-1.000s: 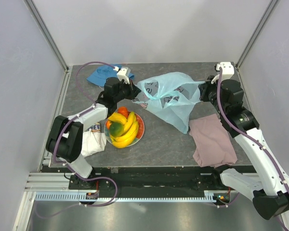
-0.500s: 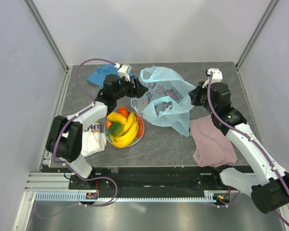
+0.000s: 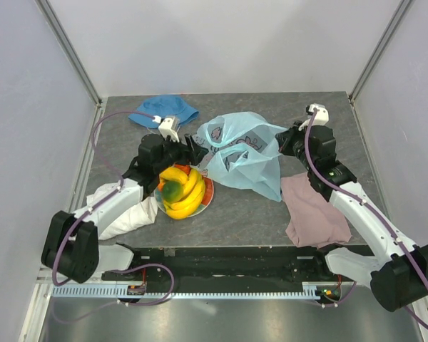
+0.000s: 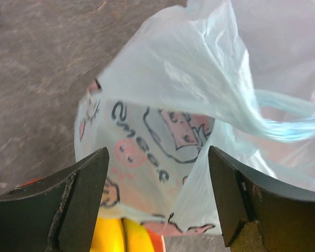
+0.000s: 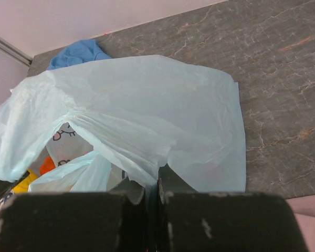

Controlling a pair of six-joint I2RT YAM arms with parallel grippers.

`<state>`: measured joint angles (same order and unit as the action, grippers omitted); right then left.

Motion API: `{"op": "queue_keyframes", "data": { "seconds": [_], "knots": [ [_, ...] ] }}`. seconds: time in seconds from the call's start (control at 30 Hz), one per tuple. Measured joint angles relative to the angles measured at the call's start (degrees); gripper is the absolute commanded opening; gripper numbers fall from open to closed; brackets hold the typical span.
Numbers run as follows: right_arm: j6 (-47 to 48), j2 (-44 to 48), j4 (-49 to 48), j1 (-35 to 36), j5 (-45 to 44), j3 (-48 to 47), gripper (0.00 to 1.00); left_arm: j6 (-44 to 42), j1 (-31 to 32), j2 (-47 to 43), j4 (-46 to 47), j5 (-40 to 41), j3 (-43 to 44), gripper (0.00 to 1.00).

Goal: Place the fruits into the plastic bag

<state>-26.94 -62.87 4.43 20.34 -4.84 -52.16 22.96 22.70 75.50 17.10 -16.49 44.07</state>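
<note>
Left tool (image 4: 157, 173): jaws apart, facing the plastic bag (image 3: 246, 153).
Right tool (image 5: 152, 185): clamped on the bag's thin edge.
Plastic bag: middle of the bench (image 3: 257, 214), nearer its far edge.
Fruits (image 3: 182, 189): heaped on plate (image 3: 210, 191), left of centre.

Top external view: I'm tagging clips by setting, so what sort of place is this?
Probably a lab robot test cell, not a home: blank pale panel walls on metal frame posts box in a grey tabletop, where a plate of fruits and a plastic bag lie as props.
</note>
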Motion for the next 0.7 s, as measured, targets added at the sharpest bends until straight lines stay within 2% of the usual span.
{"op": "queue_keyframes", "data": {
  "seconds": [0.1,0.23,0.37,0.5,0.7],
  "knots": [
    [-0.4,-0.4,-0.7,0.0,0.0,0.3,0.0,0.3,1.4,-3.7,-3.0,5.5,-2.2,0.84],
    [-0.5,-0.7,-1.1,0.0,0.0,0.5,0.0,3.0,3.4,-11.2,-6.3,15.9,-6.5,0.97],
    [-0.5,-0.6,-1.4,0.0,0.0,1.2,0.0,5.9,2.8,-17.9,-8.7,22.6,-9.1,0.99],
    [-0.6,-0.6,-1.6,0.0,0.1,1.7,0.0,9.7,-1.4,-21.4,-9.7,21.5,-10.3,0.99],
    [-0.6,-0.6,-1.9,0.0,0.3,1.9,0.0,15.1,-15.1,-22.3,-12.1,13.7,-13.1,0.99]
  ]
}}
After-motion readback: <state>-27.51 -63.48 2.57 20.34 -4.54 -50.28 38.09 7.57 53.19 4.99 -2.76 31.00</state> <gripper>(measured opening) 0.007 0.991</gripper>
